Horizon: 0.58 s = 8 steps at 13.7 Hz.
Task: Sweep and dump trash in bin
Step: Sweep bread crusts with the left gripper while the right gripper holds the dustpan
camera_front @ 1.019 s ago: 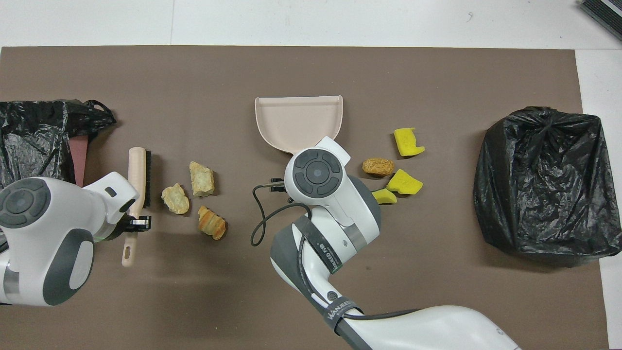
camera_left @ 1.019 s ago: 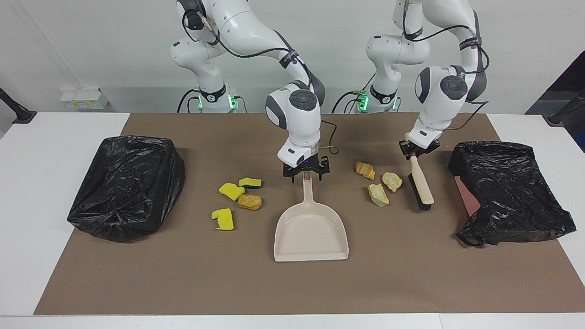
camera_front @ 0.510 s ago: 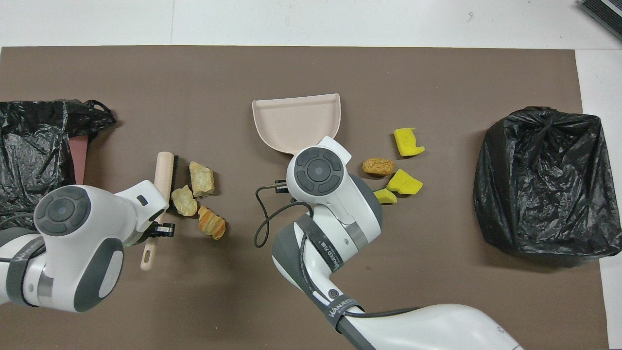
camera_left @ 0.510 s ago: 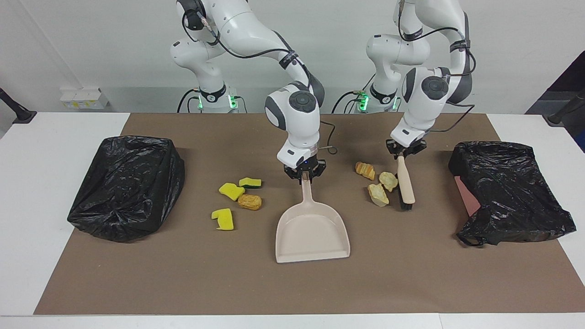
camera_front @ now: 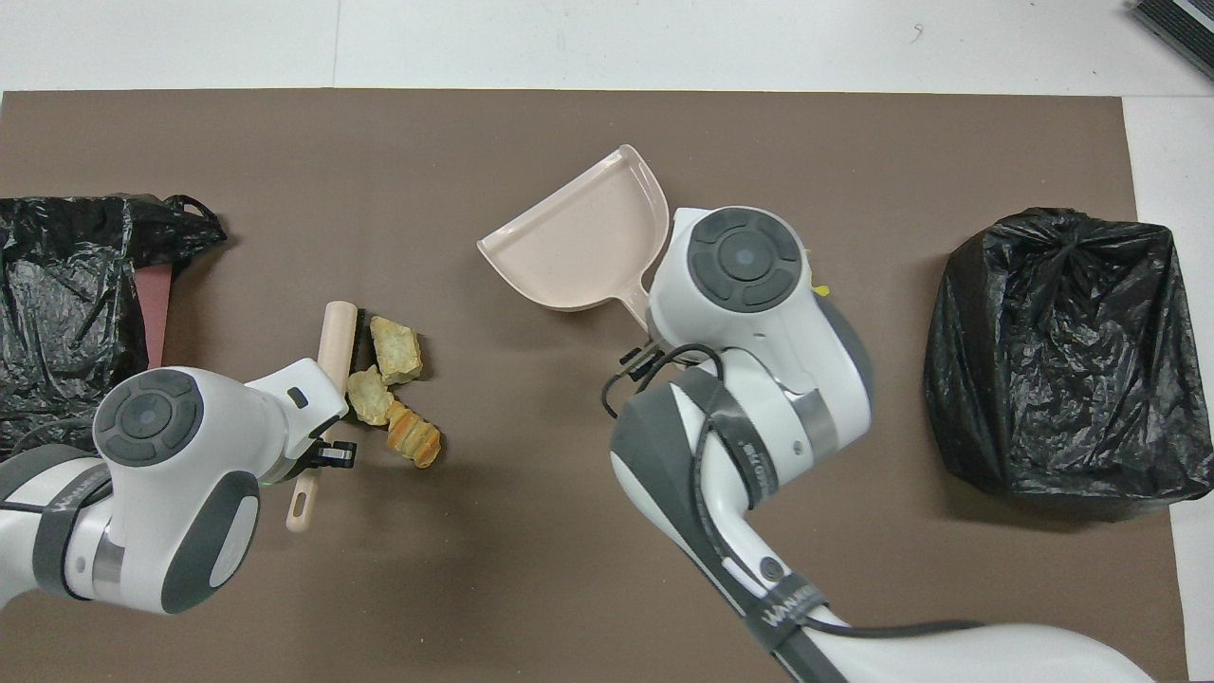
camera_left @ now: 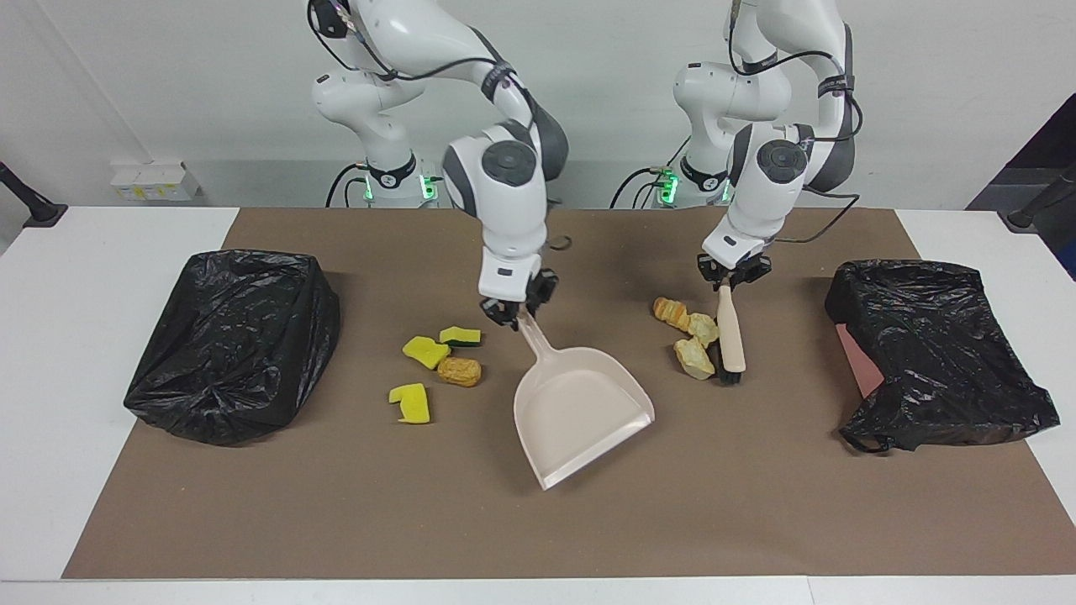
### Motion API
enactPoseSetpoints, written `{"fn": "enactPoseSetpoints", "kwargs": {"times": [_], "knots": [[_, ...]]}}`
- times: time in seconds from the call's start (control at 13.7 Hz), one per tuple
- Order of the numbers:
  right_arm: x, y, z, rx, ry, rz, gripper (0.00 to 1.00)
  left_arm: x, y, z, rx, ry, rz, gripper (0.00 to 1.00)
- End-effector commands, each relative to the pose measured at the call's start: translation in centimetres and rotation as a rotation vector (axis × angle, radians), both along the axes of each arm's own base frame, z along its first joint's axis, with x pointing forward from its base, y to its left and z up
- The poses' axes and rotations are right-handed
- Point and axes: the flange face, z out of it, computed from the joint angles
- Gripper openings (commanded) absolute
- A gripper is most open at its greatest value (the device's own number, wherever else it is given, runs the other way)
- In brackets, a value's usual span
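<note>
My right gripper [camera_left: 514,311] is shut on the handle of the beige dustpan [camera_left: 580,412], which is held above the mat with its mouth turned toward the left arm's end. My left gripper [camera_left: 728,281] is shut on the beige brush [camera_left: 730,336], whose bristles press against three tan bread lumps [camera_left: 694,353], bunched together beside the dustpan. The lumps [camera_front: 389,379] and brush [camera_front: 334,346] also show in the overhead view. Three yellow sponge pieces [camera_left: 426,351] and one orange bread lump [camera_left: 459,370] lie toward the right arm's end; my right arm hides them in the overhead view.
A bin lined with a black bag [camera_left: 235,340] stands at the right arm's end of the brown mat [camera_left: 336,521]. A second black-bagged bin [camera_left: 933,353] stands at the left arm's end. White table [camera_left: 50,378] borders the mat.
My right gripper shifted toward the right arm's end and swung the dustpan's mouth toward the bread lumps. My left gripper pushed the brush sideways, bunching the three lumps toward the dustpan.
</note>
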Motion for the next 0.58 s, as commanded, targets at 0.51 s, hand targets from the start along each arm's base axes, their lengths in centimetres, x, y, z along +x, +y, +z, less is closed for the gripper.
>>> {"fn": "enactPoseSetpoints", "kwargs": {"times": [0.51], "knots": [[-7.7, 1.2, -6.1, 0.023, -0.003, 0.651, 0.00, -1.2, 0.2, 0.0, 0.001, -0.001, 0.005, 0.00]]}}
